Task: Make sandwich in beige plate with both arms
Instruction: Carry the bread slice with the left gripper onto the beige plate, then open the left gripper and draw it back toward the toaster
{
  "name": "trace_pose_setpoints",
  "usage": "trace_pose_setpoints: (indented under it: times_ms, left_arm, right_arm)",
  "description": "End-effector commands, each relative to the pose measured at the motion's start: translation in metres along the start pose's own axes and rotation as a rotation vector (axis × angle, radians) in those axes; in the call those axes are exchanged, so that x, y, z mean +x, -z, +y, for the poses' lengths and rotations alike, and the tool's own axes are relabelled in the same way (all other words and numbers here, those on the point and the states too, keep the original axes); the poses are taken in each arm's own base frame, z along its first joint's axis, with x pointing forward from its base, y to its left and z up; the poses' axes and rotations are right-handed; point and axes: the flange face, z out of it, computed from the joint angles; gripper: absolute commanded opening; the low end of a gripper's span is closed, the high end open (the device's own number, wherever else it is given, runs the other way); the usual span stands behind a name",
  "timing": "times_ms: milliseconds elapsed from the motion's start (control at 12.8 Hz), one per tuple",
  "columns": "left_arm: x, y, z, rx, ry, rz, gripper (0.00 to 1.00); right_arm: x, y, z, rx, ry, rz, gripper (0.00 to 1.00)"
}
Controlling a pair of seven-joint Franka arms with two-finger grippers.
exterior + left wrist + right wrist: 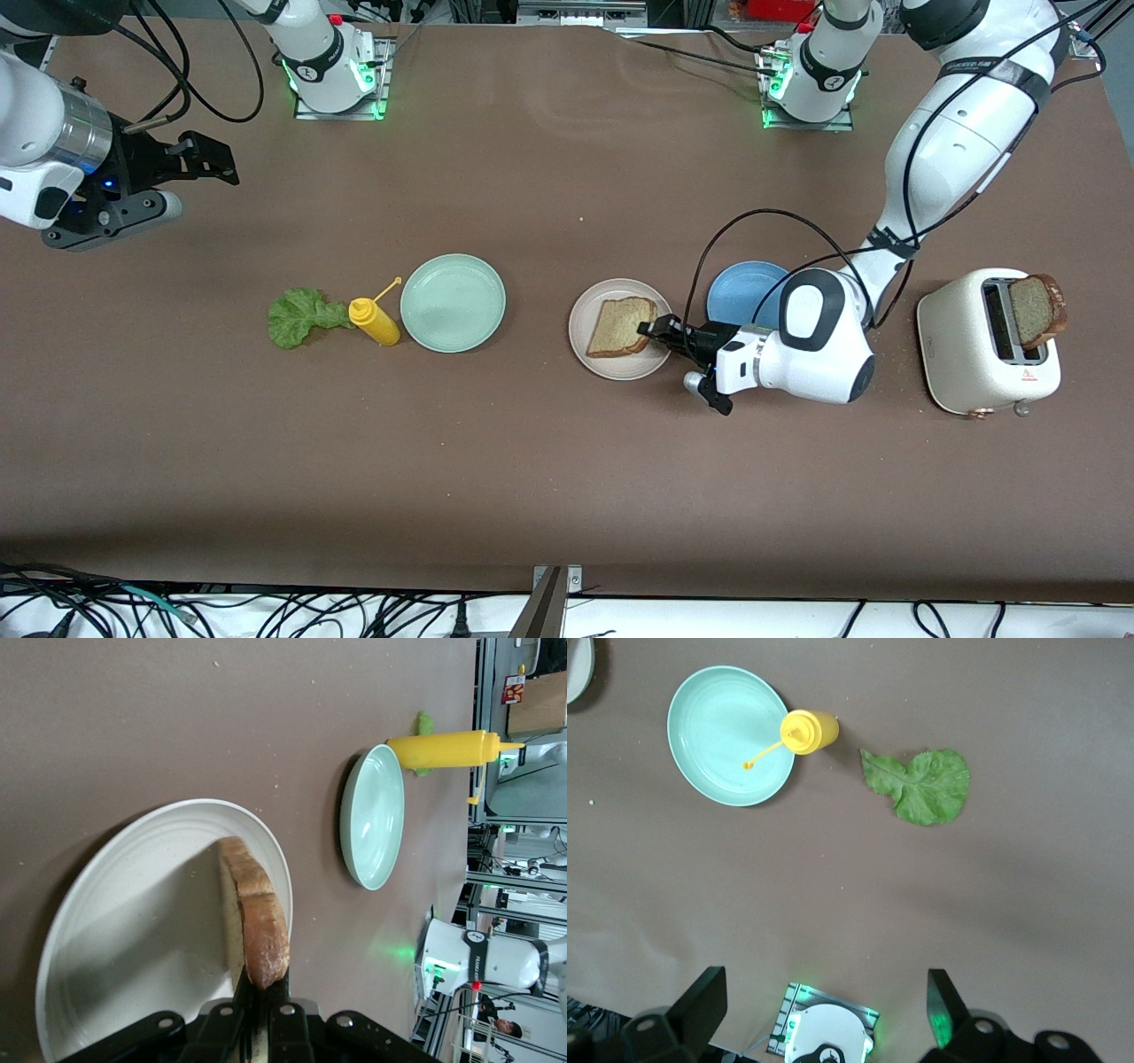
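The beige plate [592,347] lies mid-table. My left gripper [653,330] is shut on the crust edge of a tan bread slice [622,326], which is tilted over the plate. The left wrist view shows that slice [257,912] edge-on above the plate [133,904], pinched in the left gripper [261,992]. A second bread slice [1038,310] sticks up out of the toaster [988,341]. The green lettuce leaf [297,316] lies flat toward the right arm's end of the table. My right gripper [208,161] hangs open and empty over that end; its wrist view looks down on the lettuce [921,784].
A yellow mustard bottle [375,321] lies between the lettuce and a mint green plate [453,303]. A blue plate [744,292] sits beside the beige plate, partly under the left arm. The toaster stands at the left arm's end.
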Motion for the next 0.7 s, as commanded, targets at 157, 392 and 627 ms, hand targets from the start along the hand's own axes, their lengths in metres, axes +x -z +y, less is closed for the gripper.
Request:
trace_pose_setpoints:
  times_ms: [157, 392, 627]
  left_arm:
    - [-0.004, -0.013, -0.007, -0.006, -0.036, 0.013, 0.99]
    - [-0.009, -0.006, -0.015, 0.008, -0.035, 0.006, 1.00]
    - [-0.011, 0.016, -0.023, 0.113, -0.099, -0.026, 1.00]
  right_arm:
    - [-0.004, 0.002, -0.001, 0.018, 0.021, -0.014, 1.00]
    - [-0.002, 0.000, 0.000, 0.019, 0.024, -0.017, 1.00]
    - [-0.002, 0.000, 0.002, 0.014, 0.053, -0.019, 1.00]
